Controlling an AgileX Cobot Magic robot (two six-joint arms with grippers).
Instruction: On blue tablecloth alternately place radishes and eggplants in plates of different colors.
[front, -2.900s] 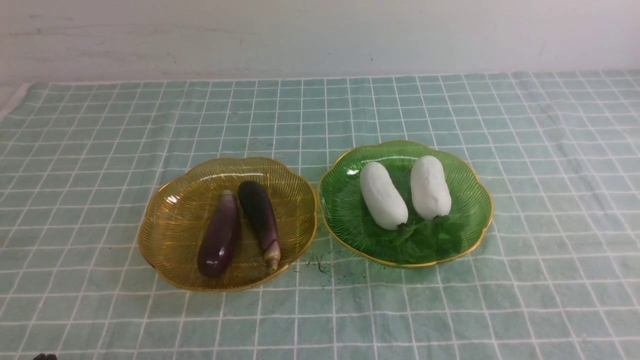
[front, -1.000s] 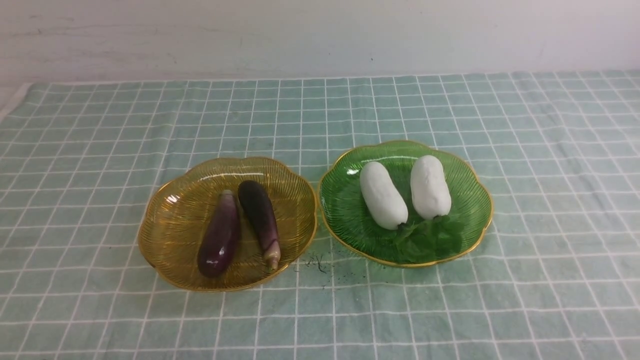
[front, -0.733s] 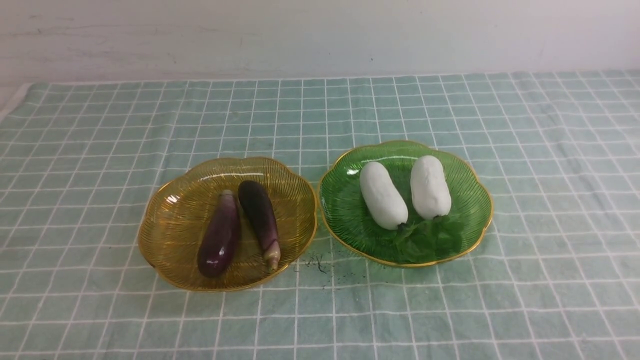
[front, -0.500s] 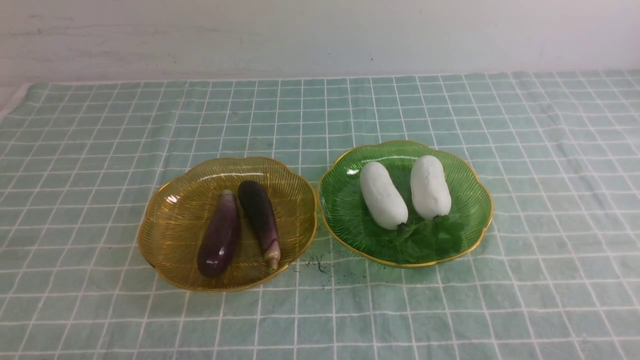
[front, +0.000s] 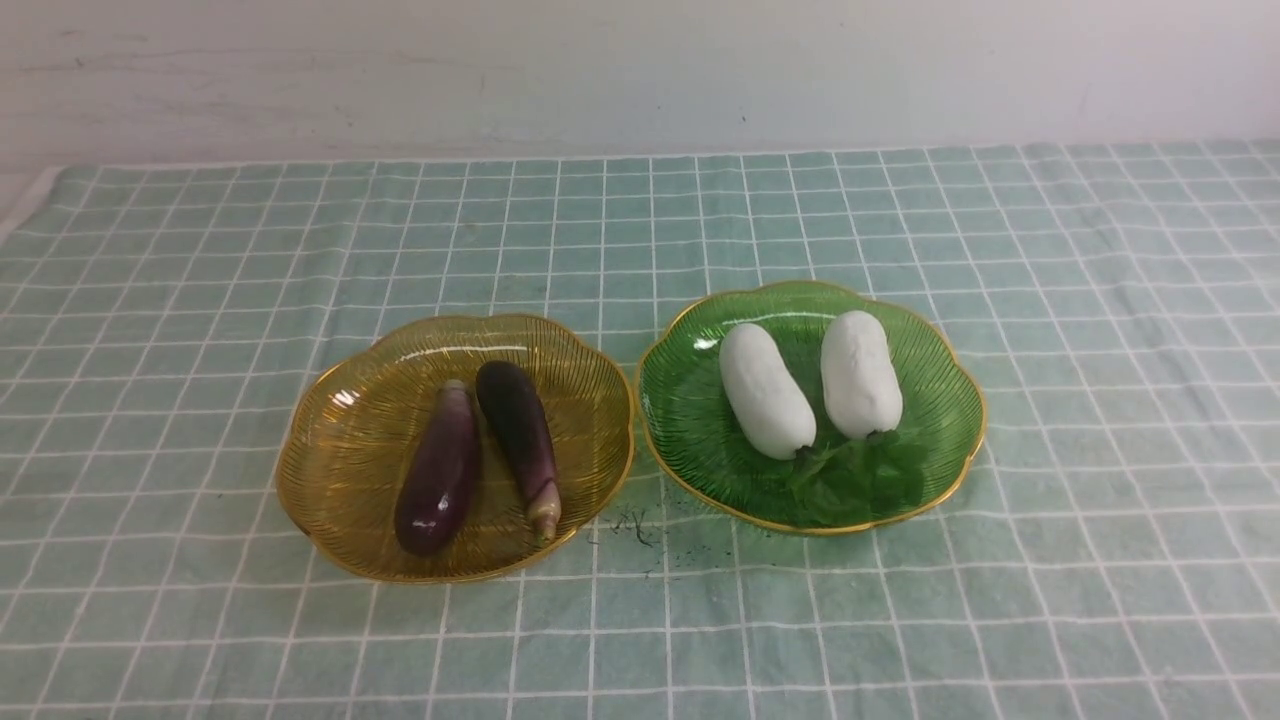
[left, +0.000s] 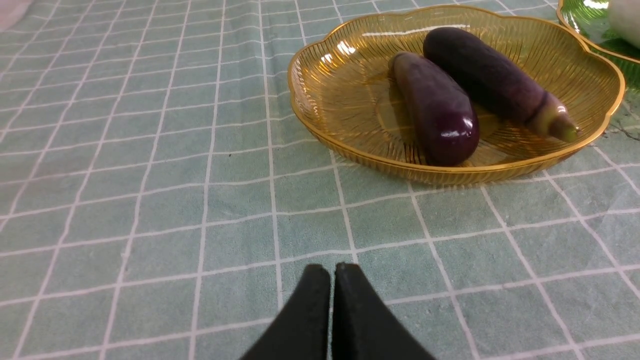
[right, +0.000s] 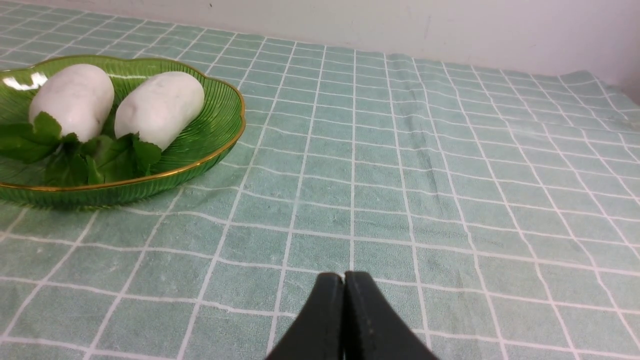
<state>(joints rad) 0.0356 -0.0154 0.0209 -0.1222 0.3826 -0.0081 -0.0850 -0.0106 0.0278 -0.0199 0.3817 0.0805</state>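
- Front view is showing me the blue tablecloth (front: 200, 300) covering the whole table, with two plates sitting side by side near the middle, nearly touching at their rims.
- I'm seeing the yellow plate (front: 340, 450) on the left, and both eggplants are lying in it: the left eggplant (front: 440, 470) and the right eggplant (front: 520, 430), close together, far ends almost meeting, the right one pointing its pale stem toward me.
- The green plate (front: 700, 440) is sitting on the right and holding both radishes, the left radish (front: 765, 392) and the right radish (front: 860, 375), lying side by side with a slim gap, green leaves (front: 860, 475) spilling toward my side.
- Some dark specks (front: 635, 525) are showing on the cloth, just in front of where the plates meet.
- Neither arm is showing up in the front view.
- Left wrist camera is giving me the left gripper (left: 332, 270) with its jaws pressed together, pinching nothing, hovering over bare cloth on the near side of the yellow plate.
- Right wrist camera is giving me the right gripper (right: 344, 276) pressed together too, holding nothing, over bare cloth with the green plate off to one side.
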